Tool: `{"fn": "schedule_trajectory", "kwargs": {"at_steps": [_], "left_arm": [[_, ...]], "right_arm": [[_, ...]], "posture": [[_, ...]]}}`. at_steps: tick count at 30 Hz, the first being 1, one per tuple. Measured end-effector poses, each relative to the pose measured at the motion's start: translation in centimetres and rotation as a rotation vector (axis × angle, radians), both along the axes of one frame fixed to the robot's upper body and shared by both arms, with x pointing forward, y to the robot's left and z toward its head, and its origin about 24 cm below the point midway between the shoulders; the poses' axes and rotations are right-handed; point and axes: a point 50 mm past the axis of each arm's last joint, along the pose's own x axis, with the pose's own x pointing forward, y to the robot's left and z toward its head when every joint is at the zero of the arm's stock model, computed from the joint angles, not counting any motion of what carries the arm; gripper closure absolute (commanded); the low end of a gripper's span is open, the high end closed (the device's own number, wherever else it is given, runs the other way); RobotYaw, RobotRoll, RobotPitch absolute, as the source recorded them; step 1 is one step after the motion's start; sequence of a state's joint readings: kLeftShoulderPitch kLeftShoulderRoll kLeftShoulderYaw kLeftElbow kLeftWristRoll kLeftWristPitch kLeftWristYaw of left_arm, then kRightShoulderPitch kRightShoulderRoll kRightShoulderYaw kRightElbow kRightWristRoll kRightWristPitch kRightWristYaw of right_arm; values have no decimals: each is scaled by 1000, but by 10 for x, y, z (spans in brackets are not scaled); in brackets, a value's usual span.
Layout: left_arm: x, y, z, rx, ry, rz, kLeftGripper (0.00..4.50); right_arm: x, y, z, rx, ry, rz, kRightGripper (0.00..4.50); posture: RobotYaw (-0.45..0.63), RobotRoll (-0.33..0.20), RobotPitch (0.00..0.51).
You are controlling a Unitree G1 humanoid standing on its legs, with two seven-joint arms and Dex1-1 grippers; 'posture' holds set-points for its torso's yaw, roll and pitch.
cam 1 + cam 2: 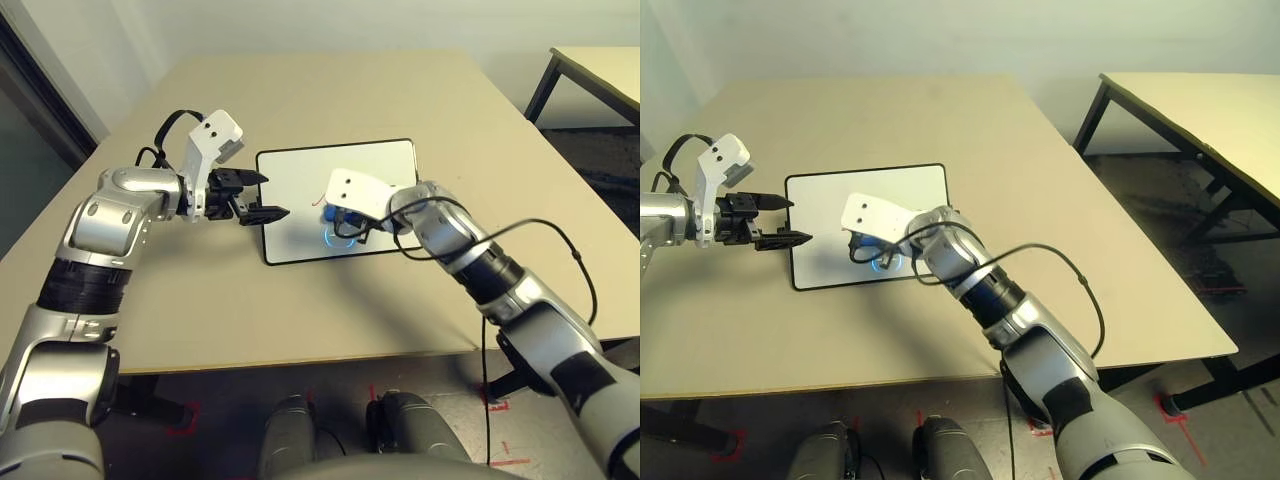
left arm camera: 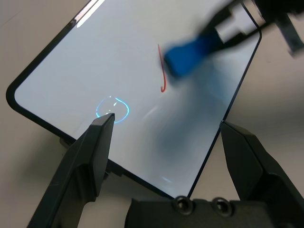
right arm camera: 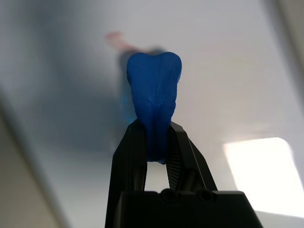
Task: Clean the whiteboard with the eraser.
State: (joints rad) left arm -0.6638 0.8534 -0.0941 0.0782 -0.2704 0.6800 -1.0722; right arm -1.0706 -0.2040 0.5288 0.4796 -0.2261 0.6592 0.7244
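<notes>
The eraser (image 3: 154,95), clamped in the right gripper (image 3: 156,142), hangs over the whiteboard (image 1: 300,170), which lies mid-worktop (image 1: 330,90). A red stroke (image 2: 162,71) remains at the eraser's 9 o'clock: I'd press flat and sweep across it. The left gripper (image 1: 262,195), jaws spread and empty, sits at the board's 9 o'clock edge. No readable writing or brand.

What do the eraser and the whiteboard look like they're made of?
The eraser: likely soft foam or rubber, matte blue; it pinches in where the right gripper squeezes it. The whiteboard: smooth, glossy white surface, probably coated, mirroring light and a blue ring; its thin black frame looks like plastic.
</notes>
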Motion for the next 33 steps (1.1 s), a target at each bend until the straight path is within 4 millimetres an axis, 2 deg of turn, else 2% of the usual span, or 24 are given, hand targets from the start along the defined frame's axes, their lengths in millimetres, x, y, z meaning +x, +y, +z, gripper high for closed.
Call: {"fn": "schedule_trajectory", "kwargs": {"at_steps": [3,5,7,12,15,19,25,29,31,33], "left_arm": [[-1,0,-2,3,11,0,0],[-3,1,-3,10,19,3,0],[-5,1,-2,15,21,1,0],[-9,1,0,32,24,0,0],[-10,1,0,32,25,-3,0],[-10,1,0,31,26,-2,0],[-10,1,0,30,25,1,0],[-11,2,-1,28,30,4,0],[-11,3,-3,26,33,7,0],[-12,4,-3,27,35,10,0]], "right_arm": [[12,-1,18,22,-66,-36,3936],[11,0,17,26,-67,-29,3936],[5,2,9,30,-42,-1,3936],[-31,1,-20,-13,59,105,3936],[-40,2,-26,-35,91,124,3936],[-34,4,-23,-47,91,111,3936],[-7,13,12,-2,-26,52,3936],[-6,14,10,5,-23,56,3936],[-10,15,9,8,-15,76,3936],[-21,13,-1,-9,16,111,3936]], "posture": [[10,0,14],[15,0,13],[18,0,17],[19,0,23],[20,0,24],[22,0,23],[28,0,24],[30,0,27],[30,0,29],[28,0,31]]}}
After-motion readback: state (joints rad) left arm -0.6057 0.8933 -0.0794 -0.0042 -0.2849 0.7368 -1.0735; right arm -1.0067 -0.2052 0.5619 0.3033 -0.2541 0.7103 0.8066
